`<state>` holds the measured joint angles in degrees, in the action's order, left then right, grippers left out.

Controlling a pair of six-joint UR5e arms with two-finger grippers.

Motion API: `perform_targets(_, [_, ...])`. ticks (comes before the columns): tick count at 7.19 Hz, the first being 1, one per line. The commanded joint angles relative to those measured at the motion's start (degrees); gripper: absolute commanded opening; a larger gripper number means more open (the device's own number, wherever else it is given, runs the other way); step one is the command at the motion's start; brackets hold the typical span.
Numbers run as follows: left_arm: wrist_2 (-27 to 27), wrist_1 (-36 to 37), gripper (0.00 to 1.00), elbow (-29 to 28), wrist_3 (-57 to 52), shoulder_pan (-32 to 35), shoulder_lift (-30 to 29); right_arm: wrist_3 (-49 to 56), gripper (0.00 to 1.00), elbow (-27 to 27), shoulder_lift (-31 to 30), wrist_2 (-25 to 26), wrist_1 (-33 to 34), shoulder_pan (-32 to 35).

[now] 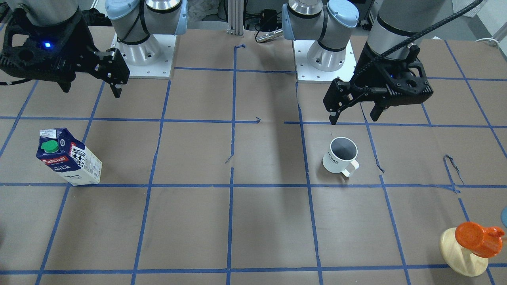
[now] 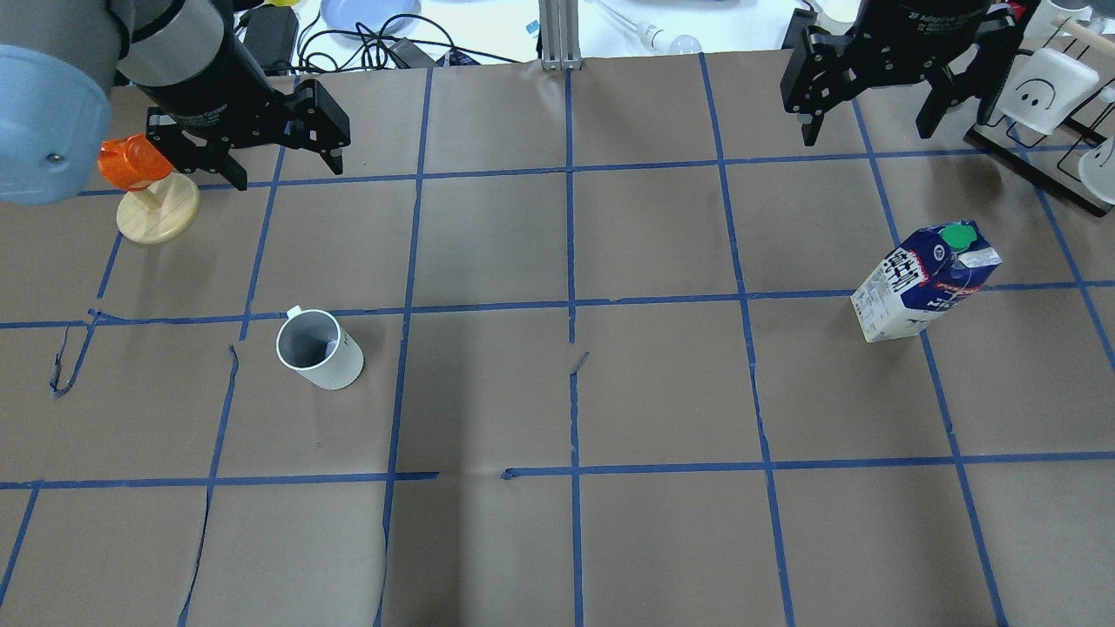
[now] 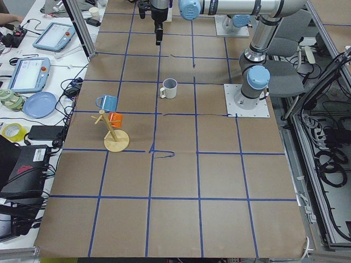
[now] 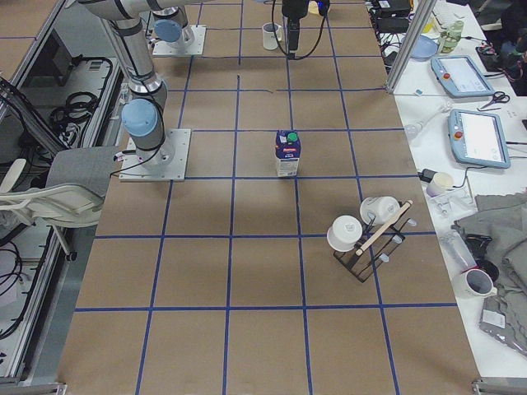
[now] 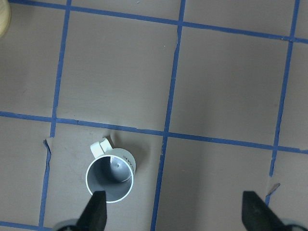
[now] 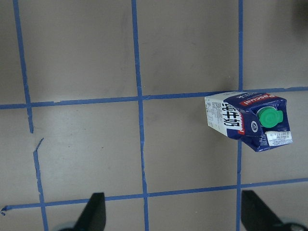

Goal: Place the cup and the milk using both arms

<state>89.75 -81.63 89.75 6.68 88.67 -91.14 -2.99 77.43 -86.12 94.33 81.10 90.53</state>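
The left end effector (image 2: 287,170) and right end effector (image 2: 867,131) hang spread and empty. The white ceramic mug (image 2: 320,353) stands near the orange cup on its wooden stand (image 2: 157,213); the blue-and-white gable-top milk carton (image 2: 923,283) stands well apart from it. This looks like the approach step: next, each must descend astride its item.

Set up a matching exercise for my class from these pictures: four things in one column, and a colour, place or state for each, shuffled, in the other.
Column 1:
1. cup
2. milk
3. left tool
4. orange cup

Column 2:
A. on a wooden stand
B. open, holding nothing
C. green cap on top
D. dark grey inside

Pairs: 1-D, 2-C, 3-B, 4-A
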Motion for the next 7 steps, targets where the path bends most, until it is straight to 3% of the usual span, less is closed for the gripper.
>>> perform_targets(1, [0.2,0.0,1.00,0.2,-0.1,0.0,0.1,0.6,1.00,0.0,0.3,-2.5,0.6,0.0])
perform_targets(7, [0.5,-1.6,1.00,0.2,-0.8,0.6,0.6,0.7,1.00,0.1,0.3,-2.0,0.6,0.0])
